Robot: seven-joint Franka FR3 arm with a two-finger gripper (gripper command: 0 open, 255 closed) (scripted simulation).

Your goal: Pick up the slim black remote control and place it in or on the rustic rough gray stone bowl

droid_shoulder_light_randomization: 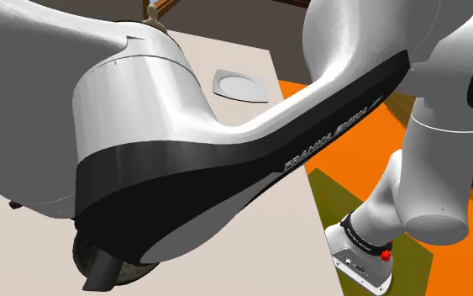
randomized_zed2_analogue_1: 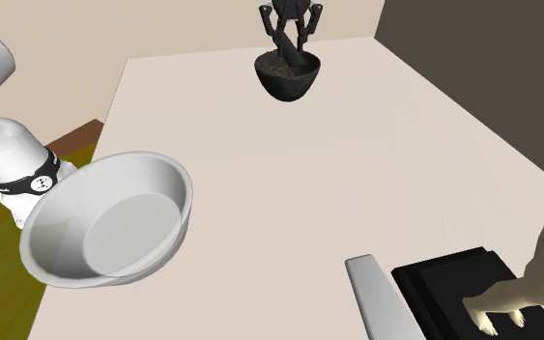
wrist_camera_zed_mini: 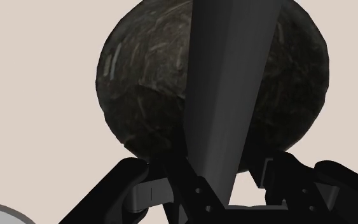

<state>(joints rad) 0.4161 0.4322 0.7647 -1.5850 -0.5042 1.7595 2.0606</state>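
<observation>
Arm [droid_shoulder_light_randomization: 226, 160] before dark bowl [randomized_zed2_analogue_1: 286, 82], probably.

The remote [randomized_zed2_analogue_1: 286, 48] dips into the bowl [randomized_zed2_analogue_1: 286, 82] (on the table [randomized_zed2_analogue_1: 357, 155]).

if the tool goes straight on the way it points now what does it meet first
The dark stone bowl directly beneath: the tool points down into it, and the black remote it clasps would touch the bowl's inside first. The size of the gap is unclear.
</observation>
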